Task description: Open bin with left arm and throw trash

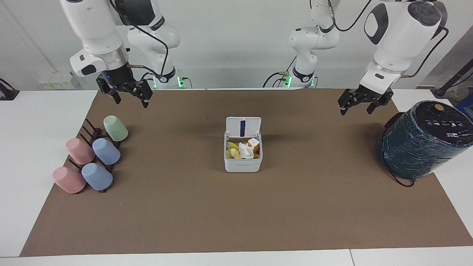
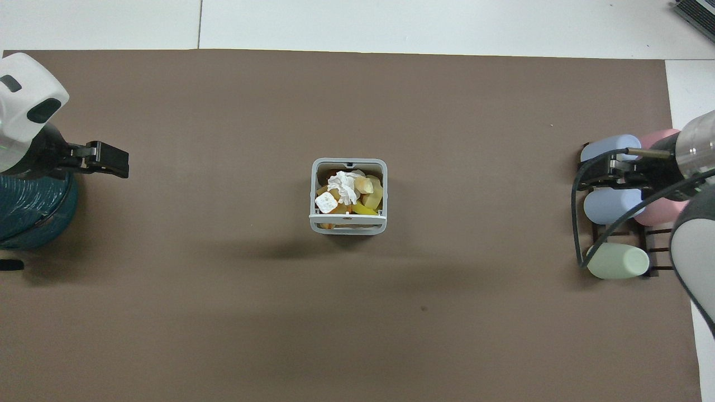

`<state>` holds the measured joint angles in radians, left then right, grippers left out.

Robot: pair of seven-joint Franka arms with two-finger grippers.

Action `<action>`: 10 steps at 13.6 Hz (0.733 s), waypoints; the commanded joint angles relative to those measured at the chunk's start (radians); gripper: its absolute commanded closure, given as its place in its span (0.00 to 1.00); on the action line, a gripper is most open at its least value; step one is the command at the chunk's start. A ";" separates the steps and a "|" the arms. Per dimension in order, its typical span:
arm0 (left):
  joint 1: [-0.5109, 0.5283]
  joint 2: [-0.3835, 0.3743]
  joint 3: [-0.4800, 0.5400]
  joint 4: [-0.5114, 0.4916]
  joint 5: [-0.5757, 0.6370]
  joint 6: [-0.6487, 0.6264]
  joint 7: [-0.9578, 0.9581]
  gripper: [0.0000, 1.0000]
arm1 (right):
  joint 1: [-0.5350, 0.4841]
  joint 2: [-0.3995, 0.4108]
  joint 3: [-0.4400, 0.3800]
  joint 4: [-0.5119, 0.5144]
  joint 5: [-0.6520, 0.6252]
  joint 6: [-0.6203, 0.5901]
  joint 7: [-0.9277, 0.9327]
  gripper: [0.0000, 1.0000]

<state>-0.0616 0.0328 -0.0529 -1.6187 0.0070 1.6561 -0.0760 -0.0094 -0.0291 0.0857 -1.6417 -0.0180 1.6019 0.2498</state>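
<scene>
The white bin (image 1: 242, 164) stands in the middle of the brown mat with its lid (image 1: 243, 126) hinged up and open; it also shows in the overhead view (image 2: 348, 228). Inside lie the trash: a crumpled white tissue (image 1: 244, 150), an orange chunk with a white end (image 1: 253, 143) and yellow food bits (image 1: 232, 145). My left gripper (image 1: 355, 110) is open and empty, raised over the mat beside the teal cylinder; it also shows in the overhead view (image 2: 114, 162). My right gripper (image 1: 130, 99) is open and empty, raised over the mat by the cup rack.
A big dark teal wrapped cylinder (image 1: 421, 142) stands upright at the left arm's end of the mat. Several pastel cups on a dark rack (image 1: 92, 155) lie at the right arm's end. The brown mat (image 1: 236, 214) covers most of the white table.
</scene>
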 commanded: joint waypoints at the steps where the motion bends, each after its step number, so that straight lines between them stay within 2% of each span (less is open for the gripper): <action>1: -0.001 -0.036 0.005 -0.041 -0.008 0.011 0.005 0.00 | 0.002 0.006 -0.011 0.014 0.009 -0.028 -0.027 0.00; 10: -0.003 -0.034 0.005 -0.041 -0.008 0.011 0.005 0.00 | 0.020 -0.006 -0.041 -0.013 0.009 -0.040 -0.030 0.00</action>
<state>-0.0616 0.0327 -0.0529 -1.6188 0.0070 1.6561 -0.0760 0.0055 -0.0288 0.0542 -1.6463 -0.0174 1.5692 0.2480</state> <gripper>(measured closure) 0.000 0.000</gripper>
